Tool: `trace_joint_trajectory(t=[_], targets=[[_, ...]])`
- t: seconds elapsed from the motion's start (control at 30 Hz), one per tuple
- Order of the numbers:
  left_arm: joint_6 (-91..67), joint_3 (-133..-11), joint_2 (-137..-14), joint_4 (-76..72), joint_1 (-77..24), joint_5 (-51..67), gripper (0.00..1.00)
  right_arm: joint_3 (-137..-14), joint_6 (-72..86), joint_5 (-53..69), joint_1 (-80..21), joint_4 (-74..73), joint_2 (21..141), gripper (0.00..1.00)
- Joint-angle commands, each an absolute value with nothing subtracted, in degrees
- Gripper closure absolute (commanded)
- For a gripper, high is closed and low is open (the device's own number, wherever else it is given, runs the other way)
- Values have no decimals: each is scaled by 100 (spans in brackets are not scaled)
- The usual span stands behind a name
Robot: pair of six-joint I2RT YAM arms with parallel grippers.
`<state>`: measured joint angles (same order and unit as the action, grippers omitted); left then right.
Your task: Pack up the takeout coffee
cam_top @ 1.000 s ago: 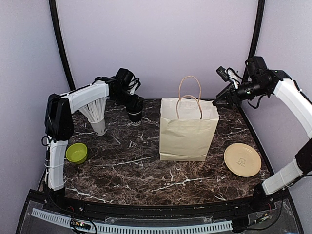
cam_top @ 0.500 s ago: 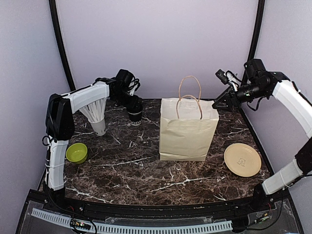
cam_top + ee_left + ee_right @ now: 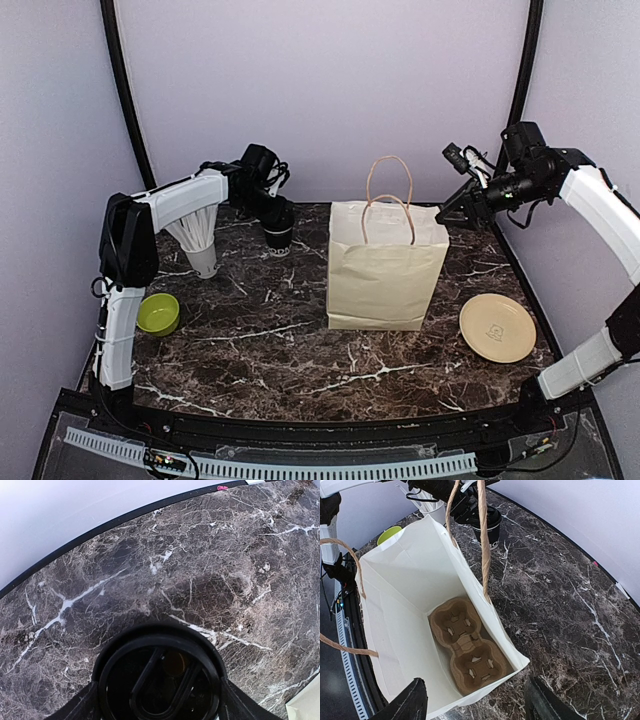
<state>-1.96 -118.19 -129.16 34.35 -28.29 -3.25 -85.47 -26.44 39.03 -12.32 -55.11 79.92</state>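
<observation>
Coffee cup point(image 3: 278, 232) stands upright on the surface point(image 3: 260, 340), well to the left of the bag point(image 3: 385, 270) and slightly behind it. Left gripper point(image 3: 159, 702) is set down around the cup, its jaws still wide but closing on both sides just below the black lid point(image 3: 160, 680). Right gripper point(image 3: 447, 213) hovers over the bag's right rear corner, with the jaws apart and holding nothing. The bag is upright with its mouth open (a cardboard tray point(image 3: 467, 647) lies flat on its bottom).
</observation>
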Motion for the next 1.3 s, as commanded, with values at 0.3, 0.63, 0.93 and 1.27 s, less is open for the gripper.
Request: trace_joint_trajectory(t=[0.3, 0.63, 0.93, 1.27], targets=[[-128, -12081, -12324, 4028, -2977, -69, 31, -8496, -2584, 3980, -1205, -5289, 7842, 34], [-44, -10365, -10502, 4239, -3559, 355, 31, -8618, -2644, 3897, -1204, -5459, 7823, 34], [365, -8348, -8733, 4261, -4432, 1150, 31, -8540, -2654, 3849, -1204, -5662, 7832, 34], [791, -7367, -8035, 3433, -6002, 1641, 32, -8236, -2740, 3963, -1205, -5667, 7517, 34]])
